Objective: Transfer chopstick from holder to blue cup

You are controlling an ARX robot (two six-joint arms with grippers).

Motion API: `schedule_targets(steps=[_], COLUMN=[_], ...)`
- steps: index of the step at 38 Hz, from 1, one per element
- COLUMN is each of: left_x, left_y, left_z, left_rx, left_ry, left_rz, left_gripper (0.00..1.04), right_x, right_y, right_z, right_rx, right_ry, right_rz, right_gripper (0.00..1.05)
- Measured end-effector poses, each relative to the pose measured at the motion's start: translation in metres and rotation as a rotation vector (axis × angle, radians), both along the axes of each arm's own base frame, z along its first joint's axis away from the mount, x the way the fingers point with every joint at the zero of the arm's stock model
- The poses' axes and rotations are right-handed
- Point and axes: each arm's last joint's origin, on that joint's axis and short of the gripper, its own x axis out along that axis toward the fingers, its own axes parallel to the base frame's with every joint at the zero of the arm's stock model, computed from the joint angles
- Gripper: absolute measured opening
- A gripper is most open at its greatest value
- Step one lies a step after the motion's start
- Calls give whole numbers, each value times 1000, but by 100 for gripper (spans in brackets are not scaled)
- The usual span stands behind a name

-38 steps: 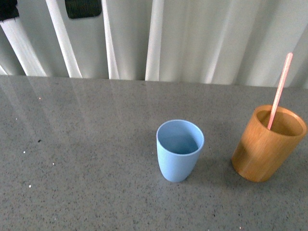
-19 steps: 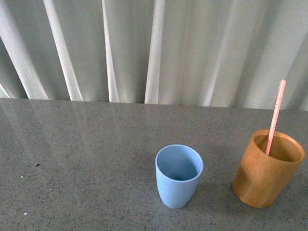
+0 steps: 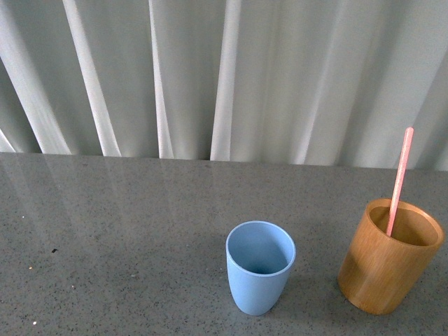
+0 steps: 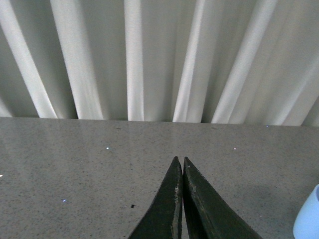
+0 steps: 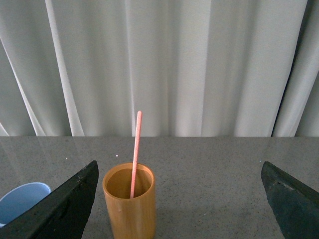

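chopstick [image 3: 400, 180] lower end hidden in holder [image 3: 381, 280], beside blue cup [image 3: 257, 280]

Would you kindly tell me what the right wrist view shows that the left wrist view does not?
Only the right wrist view shows the wooden holder with the pink chopstick standing in it, framed by the right claw, wide open. Only the left wrist view shows the left claw, shut with nothing between its tips. Both show the blue cup at an edge of the picture, the grey table and the white curtain.
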Motion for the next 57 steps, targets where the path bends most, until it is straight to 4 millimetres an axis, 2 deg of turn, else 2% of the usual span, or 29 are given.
schedule_targets(steps=[9,34,53,57], left_x=[-13,-37,-49,-58], left_y=[7,7,7,7], left_z=[-10,-2,-3,-7], left_rx=[0,-1,-1,0], left_ry=[-8,-32,-33,-8], left_rz=[23,23,23,23], left_gripper=[4,4,4,4], right_x=[0,0,0,0], right_y=[0,0,0,0], right_z=[0,0,0,0], right_rx=[0,0,0,0], right_ry=[0,0,0,0], right_rz=[0,0,0,0], right_gripper=[95,95,95,95])
